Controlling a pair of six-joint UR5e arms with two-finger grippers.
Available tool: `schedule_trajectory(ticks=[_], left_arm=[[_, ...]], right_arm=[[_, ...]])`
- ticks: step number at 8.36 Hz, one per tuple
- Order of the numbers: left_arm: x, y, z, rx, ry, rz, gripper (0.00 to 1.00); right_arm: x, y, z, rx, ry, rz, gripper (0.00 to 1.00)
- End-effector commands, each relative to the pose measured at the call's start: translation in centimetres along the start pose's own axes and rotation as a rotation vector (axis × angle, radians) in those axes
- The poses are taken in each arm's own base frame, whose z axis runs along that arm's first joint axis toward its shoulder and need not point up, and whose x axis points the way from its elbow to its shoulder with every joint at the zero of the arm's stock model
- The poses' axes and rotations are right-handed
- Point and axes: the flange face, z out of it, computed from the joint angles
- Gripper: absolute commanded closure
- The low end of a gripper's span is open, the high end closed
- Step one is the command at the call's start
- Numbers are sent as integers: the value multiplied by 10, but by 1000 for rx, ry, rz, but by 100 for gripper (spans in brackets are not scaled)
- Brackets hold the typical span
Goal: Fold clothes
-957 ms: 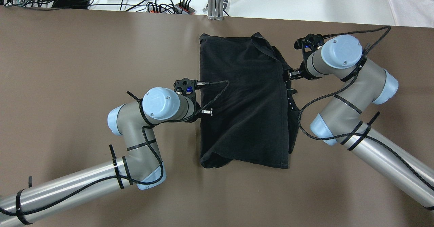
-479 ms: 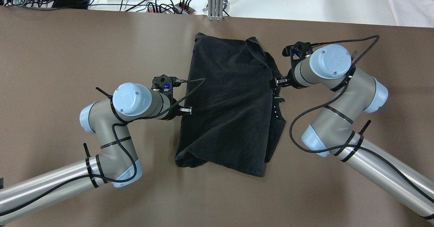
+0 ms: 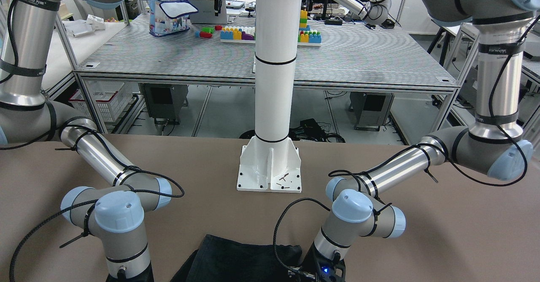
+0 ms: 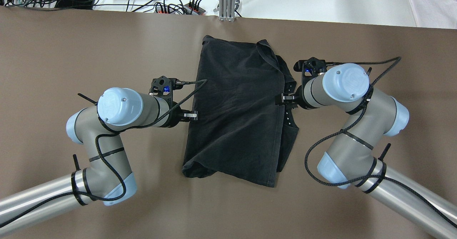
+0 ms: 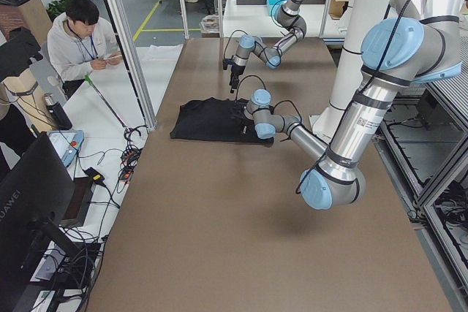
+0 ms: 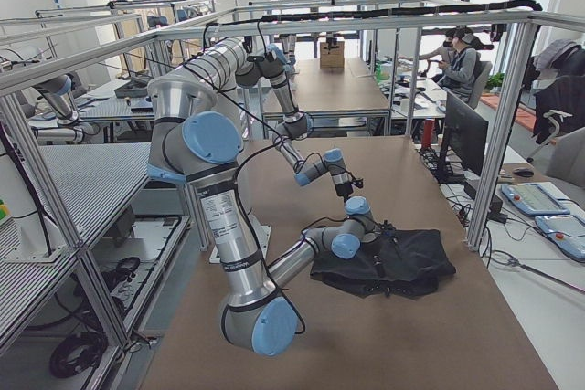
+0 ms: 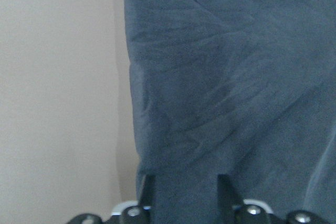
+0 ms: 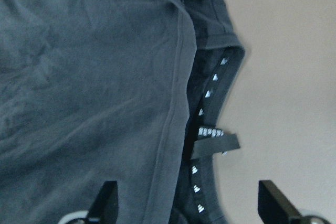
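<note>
Black T-shirt is lying flat on the brown tabletop, centre of the overhead frame, slightly toward the top edge. It is already sitting as a rough upright rectangle, sides apparently folded in, so the first folds are looking done. The collar and its label are poking out along the right edge. The lower left corner is bulging open and the bottom hem is running crooked.

Left tool is sitting at the shirt's left edge, fingers only partway apart with cloth filling the gap. It is easing off that edge. Right tool is hanging released, fingers wide, straddling the collar side.

Probably remaining: squaring up the loose corner, tucking in the collar side, and a crosswise fold. I am judging this roughly midway.
</note>
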Motion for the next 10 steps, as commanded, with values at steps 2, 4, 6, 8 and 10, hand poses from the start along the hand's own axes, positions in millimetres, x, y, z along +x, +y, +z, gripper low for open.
schedule_trajectory(ticks=[2, 4, 6, 8, 10], left_arm=[[-31, 43, -19, -21, -6, -203, 0], [-19, 100, -6, -45, -12, -331, 0], [2, 127, 2, -50, 1, -393, 0], [-5, 129, 6, -51, -16, -453, 0], [-12, 136, 12, -34, -34, -475, 7]], right_arm=[[-52, 90, -11, 6, -55, 377, 6], [-78, 120, -21, 21, -93, 555, 6], [-84, 124, -29, 57, -108, 563, 6], [-80, 125, -28, 69, -102, 562, 6], [-79, 122, -28, 93, -99, 563, 6]])
